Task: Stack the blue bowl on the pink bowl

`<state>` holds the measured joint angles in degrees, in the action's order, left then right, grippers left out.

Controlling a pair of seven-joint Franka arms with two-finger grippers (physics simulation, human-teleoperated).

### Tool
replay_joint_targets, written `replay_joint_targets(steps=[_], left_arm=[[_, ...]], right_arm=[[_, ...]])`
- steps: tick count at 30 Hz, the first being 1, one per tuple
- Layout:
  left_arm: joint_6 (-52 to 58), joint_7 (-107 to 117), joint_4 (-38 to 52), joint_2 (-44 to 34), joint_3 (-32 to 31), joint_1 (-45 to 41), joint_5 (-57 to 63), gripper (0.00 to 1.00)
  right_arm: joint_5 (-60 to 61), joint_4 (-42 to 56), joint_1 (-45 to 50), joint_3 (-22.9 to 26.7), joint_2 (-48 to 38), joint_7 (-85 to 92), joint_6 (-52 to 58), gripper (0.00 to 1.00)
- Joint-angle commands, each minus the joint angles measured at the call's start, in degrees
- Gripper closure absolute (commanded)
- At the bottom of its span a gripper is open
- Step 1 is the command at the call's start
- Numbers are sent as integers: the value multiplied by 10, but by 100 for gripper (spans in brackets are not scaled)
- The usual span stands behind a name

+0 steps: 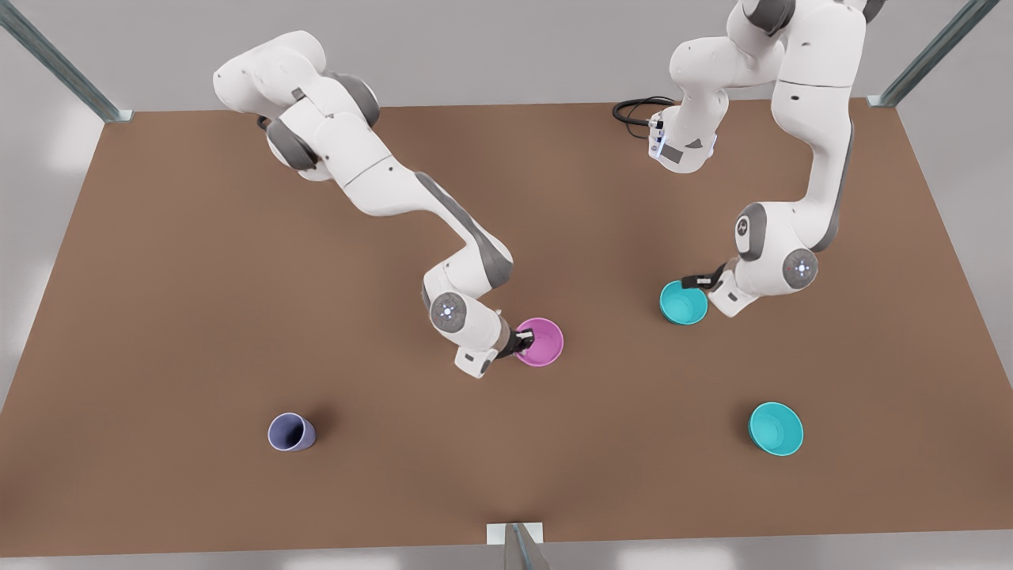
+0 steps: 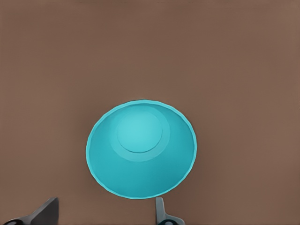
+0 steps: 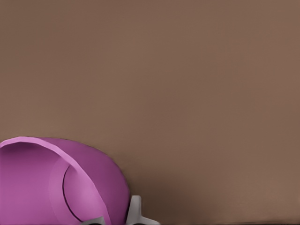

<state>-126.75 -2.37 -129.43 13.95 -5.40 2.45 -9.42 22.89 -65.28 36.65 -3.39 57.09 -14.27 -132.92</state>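
The blue bowl (image 1: pixel 683 303), a plain smooth teal round, sits on the brown worktop (image 1: pixel 198 317) toward the front view's right, open side up. The left claw (image 1: pixel 700 282) is at its rim, fingers (image 2: pixel 161 213) apart, bowl (image 2: pixel 141 148) just ahead of them. The pink bowl (image 1: pixel 540 341), smooth magenta, sits near the centre; the right claw (image 1: pixel 524 341) is clamped on its rim (image 3: pixel 89 187), arm bent low. A 2nd teal bowl (image 1: pixel 775 428) and a lavender cup (image 1: pixel 290 432) stand nearer the front edge.
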Motion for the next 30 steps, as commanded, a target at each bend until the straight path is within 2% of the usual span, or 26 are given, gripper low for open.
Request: replay_joint_targets(steps=[1, 3, 4, 5, 6, 7, 11, 12, 13, 14, 15, 17, 18, 20, 22, 24, 26, 28, 29, 30], left_arm=[[-115, -188, -5, 12, 0, 6, -9, 0], [-117, -215, -5, 15, 1, 10, -12, 0], [-126, -215, -5, 18, 1, 9, -41, 0], [-133, -215, -5, 22, 1, 9, -45, 0], [-138, -215, -4, 29, 1, 9, -45, 0], [-146, -215, -4, 35, 1, 9, -45, 0], [-144, -215, -5, 56, 1, 9, -45, 1], [-143, -215, -5, 56, 1, 9, -45, 47], [-142, -214, -5, 56, 1, 9, -45, 64], [-140, -214, -5, 56, 1, 8, -45, 69], [-140, -214, -6, 57, 1, 8, -45, 69], [-140, -214, -5, 60, 1, 8, -45, 76], [-140, -213, -5, 59, 1, 8, -45, 79], [-140, -213, -4, 57, 1, 8, -45, 79], [-133, -186, 5, 38, 1, 2, -45, 79], [-73, -114, 43, 21, 1, -19, -45, 79], [-68, 1, 57, 0, 1, -69, -46, 79], [-68, 177, 122, 20, -3, -143, -45, 79], [-40, 251, 187, 61, -27, -157, -42, 79], [40, 300, 288, 123, -27, -175, -30, 79]], right_arm=[[-4, 9, 5, 1, 13, -399, -9, 79], [-4, 10, 6, 1, 22, -399, -21, 79], [-4, 10, 7, 1, 27, -399, -29, 72], [-4, 9, 11, 1, 28, -399, -37, 45], [-4, 9, 13, 1, 28, -399, -41, 13], [-5, 9, 15, 1, 33, -399, -45, 0], [-3, 10, 11, 4, 3, -399, -43, 0], [-1, 9, 2, 4, -20, -399, -35, 0], [-1, 6, -11, 3, -36, -398, -24, 0], [-1, 1, -26, 3, -51, -395, -6, 0], [-2, 1, -43, 3, -66, -388, 34, 0], [-3, -12, -100, 3, -92, -275, 159, 0], [-14, -14, -150, 9, -95, -163, 237, 0], [-125, -6, -272, 10, -97, 52, 331, 0], [-197, -2, -341, 12, -200, 265, 447, 0], [-237, -7, -331, 18, -318, 303, 509, 0], [-237, -76, -316, 27, -440, 290, 516, 0], [-239, -177, -316, 26, -546, 260, 501, 0], [-238, -221, -319, 25, -573, 258, 474, 0], [-238, -225, -319, 26, -574, 257, 473, 0]])
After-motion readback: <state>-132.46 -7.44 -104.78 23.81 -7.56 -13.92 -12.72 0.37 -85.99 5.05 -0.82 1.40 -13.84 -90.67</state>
